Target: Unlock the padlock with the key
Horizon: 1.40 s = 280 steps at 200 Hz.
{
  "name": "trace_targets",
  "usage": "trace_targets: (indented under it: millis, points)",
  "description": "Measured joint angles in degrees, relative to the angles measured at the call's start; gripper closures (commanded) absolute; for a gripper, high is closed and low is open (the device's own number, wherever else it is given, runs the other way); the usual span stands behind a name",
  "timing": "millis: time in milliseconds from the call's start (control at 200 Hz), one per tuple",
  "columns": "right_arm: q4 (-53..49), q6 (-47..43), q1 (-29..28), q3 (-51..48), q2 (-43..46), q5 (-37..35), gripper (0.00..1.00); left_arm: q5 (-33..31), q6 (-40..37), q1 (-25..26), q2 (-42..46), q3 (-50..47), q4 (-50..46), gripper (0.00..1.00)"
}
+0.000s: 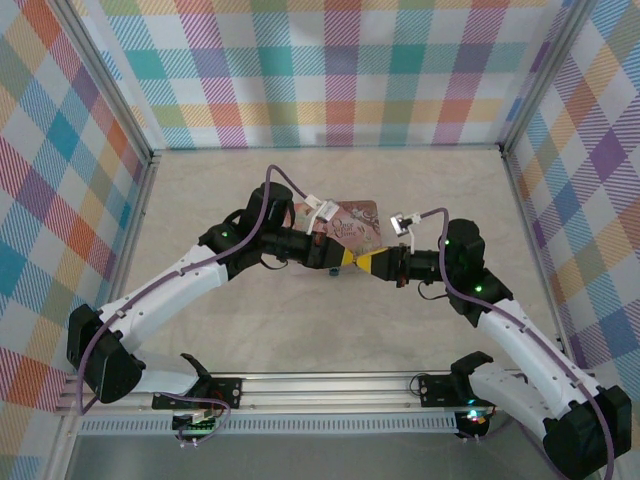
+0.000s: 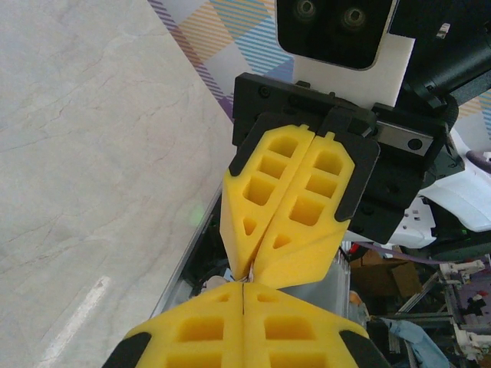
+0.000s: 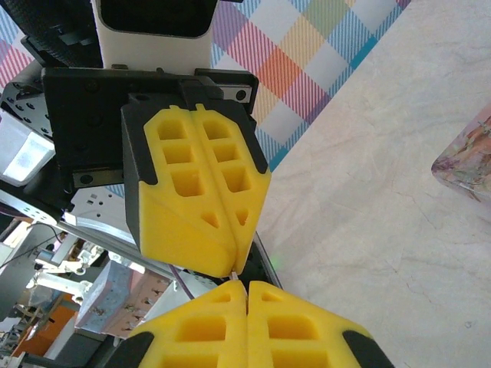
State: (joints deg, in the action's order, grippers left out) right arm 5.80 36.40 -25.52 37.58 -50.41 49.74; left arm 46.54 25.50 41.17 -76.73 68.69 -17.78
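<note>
Right at the heart of it, a tiny pale sliver (image 3: pixel 233 273) pokes out where the two sets of yellow fingertips meet. It's far too small to call: padlock or key, I cannot tell, and neither one can be picked out clearly anywhere else. Whatever it is, it sits up in the air between the tips, off the counter (image 1: pixel 330 330).

The left tool (image 1: pixel 348 262) is clenched, its two yellow foam fingers (image 3: pixel 192 192) pressed flat together with no gap along the seam. The right tool (image 1: pixel 368 262) is clenched just as tight, and its fingers (image 2: pixel 291 207) make a single closed wedge in the left wrist view. The two tools stand nose to nose, tip against tip, with that sliver at the junction. I cannot tell which of them has hold of it.

Just behind the meeting point lies the pink picture-printed tin (image 1: pixel 355 222) on the pale marbled counter, close to the left tool's wrist. One corner of it peeks in at the edge of the right wrist view.

Pulling back, both white arms reach inward from the near edge and form a shallow arch over the middle of the counter. A metal rail (image 1: pixel 330 385) runs across the front between their bases, and pastel checked walls (image 1: pixel 330 70) close in the back and both sides.
</note>
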Motion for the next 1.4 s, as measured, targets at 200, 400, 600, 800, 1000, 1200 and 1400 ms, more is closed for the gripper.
trace_targets:
  millis: [200,400,600,800,1000,1200,1400]
  points:
    - [-1.25,-0.9,0.0,0.0,1.99,-1.16,1.0,-1.9,0.81,-0.57,0.11,0.0,0.15,0.46]
    - [-2.62,-1.7,0.0,0.0,3.98,-3.69,1.0,-4.31,2.8,-2.86,2.91,-1.03,1.92,0.44]
    - [-6.54,-4.17,-0.07,0.0,5.09,-8.04,1.0,-7.08,5.35,-3.96,4.98,-2.38,3.61,0.36]
    - [-7.54,-4.2,-0.07,0.0,5.38,-12.33,1.0,-10.54,9.77,-4.17,5.66,-7.3,7.91,0.35]
    - [-2.8,-0.72,-0.09,-1.99,5.35,-15.13,1.0,-12.24,15.04,-4.2,5.66,-14.4,14.82,0.35]
    - [-1.64,1.66,-0.66,-4.17,4.07,-19.45,1.0,-16.15,16.11,-4.09,5.75,-16.39,16.28,0.24]
    - [-7.26,0.39,-0.76,-3.41,3.85,-29.49,1.0,-28.76,14.03,-4.61,6.95,-16.41,10.01,0.1]
